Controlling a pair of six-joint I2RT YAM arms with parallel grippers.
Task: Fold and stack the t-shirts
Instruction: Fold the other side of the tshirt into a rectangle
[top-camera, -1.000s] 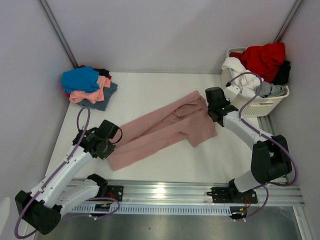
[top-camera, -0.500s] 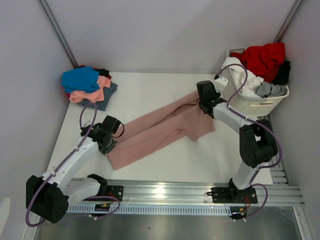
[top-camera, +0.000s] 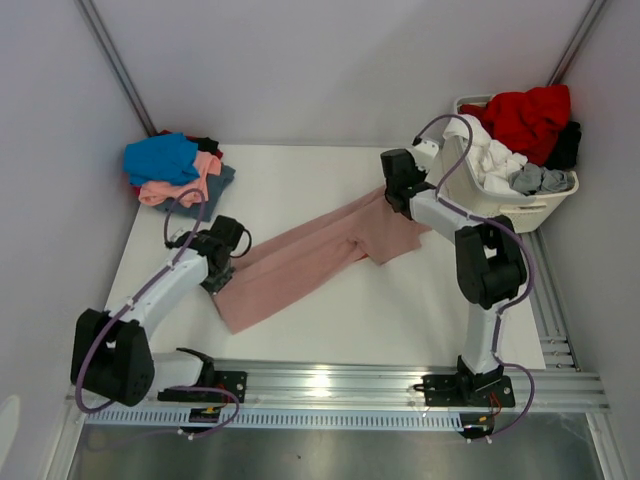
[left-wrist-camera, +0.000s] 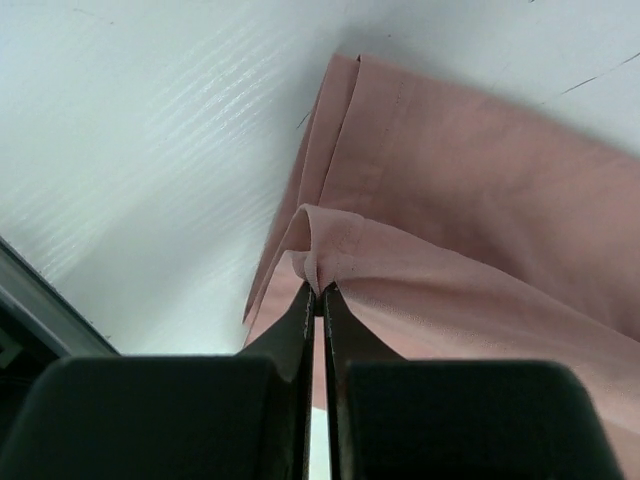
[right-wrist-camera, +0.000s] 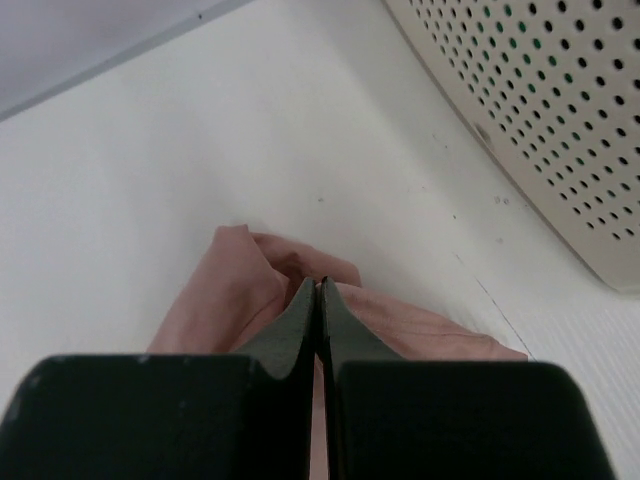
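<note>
A dusty-pink t-shirt (top-camera: 310, 255) lies stretched in a long diagonal band across the white table, from lower left to upper right. My left gripper (top-camera: 226, 262) is shut on its lower-left edge; the left wrist view shows a pinched fold of pink cloth (left-wrist-camera: 322, 262) at the tips of that gripper (left-wrist-camera: 320, 290). My right gripper (top-camera: 393, 200) is shut on the shirt's upper-right end, and the right wrist view shows this gripper (right-wrist-camera: 320, 285) pinching bunched pink cloth (right-wrist-camera: 250, 290). A stack of folded t-shirts (top-camera: 175, 172), blue on top of salmon and slate, sits at the back left.
A white perforated laundry basket (top-camera: 520, 212) stands at the back right, holding red, white, grey and dark clothes; its wall (right-wrist-camera: 540, 110) is close beside my right gripper. White walls enclose the table on three sides. A metal rail (top-camera: 380, 385) runs along the near edge.
Both grippers have moved toward the back of the table, dragging the pink shirt with them. The shirt is now pulled narrower and straighter.
</note>
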